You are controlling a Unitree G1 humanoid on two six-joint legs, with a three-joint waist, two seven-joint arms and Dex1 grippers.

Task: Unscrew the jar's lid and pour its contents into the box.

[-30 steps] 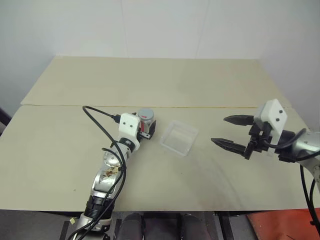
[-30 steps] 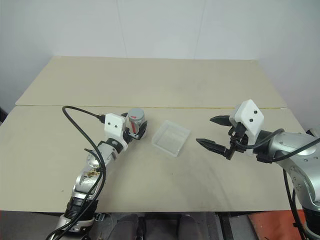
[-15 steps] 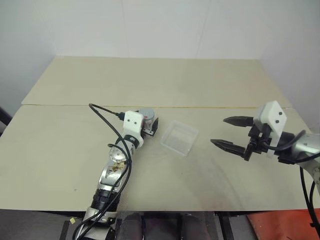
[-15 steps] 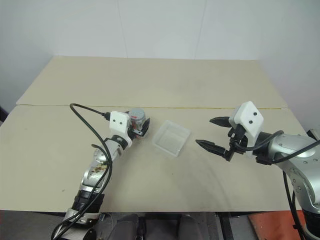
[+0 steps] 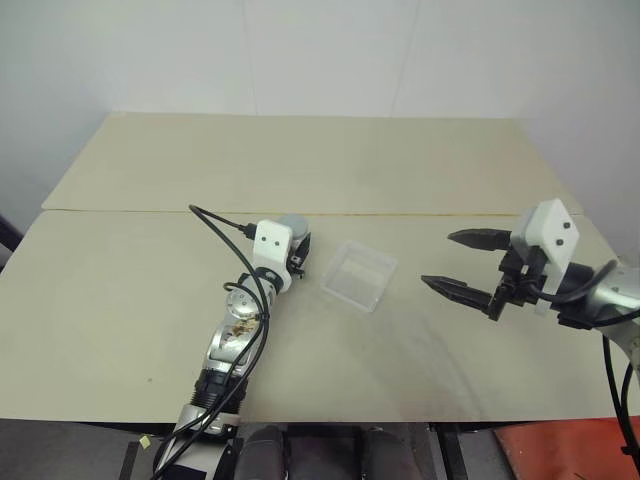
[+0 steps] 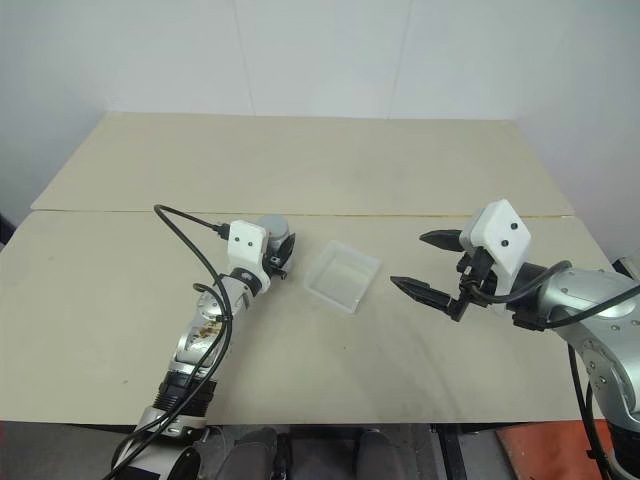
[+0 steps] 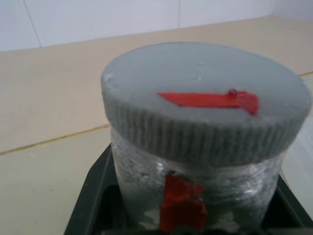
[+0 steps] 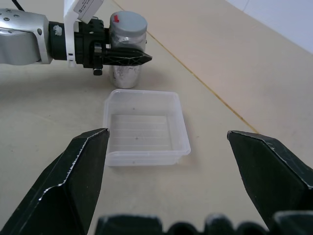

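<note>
The jar [image 8: 125, 68] is stood upright on the beige counter [image 5: 400, 170], with its grey lid [image 7: 205, 110] screwed on and a red mark seen across the top. The left tool [image 8: 128, 57] is clamped on the jar just below the lid, with 1 black finger [image 8: 122, 55] laid across the near side in the right wrist view. The clear plastic box [image 5: 358, 275] is sat just beside the jar, on the robot's right, apart from it and upright. The contents can't be made out through the jar wall. The right tool [image 5: 468, 263] is held above the counter well right of the box, its 2 fingers spread wide apart with nothing between them.
</note>
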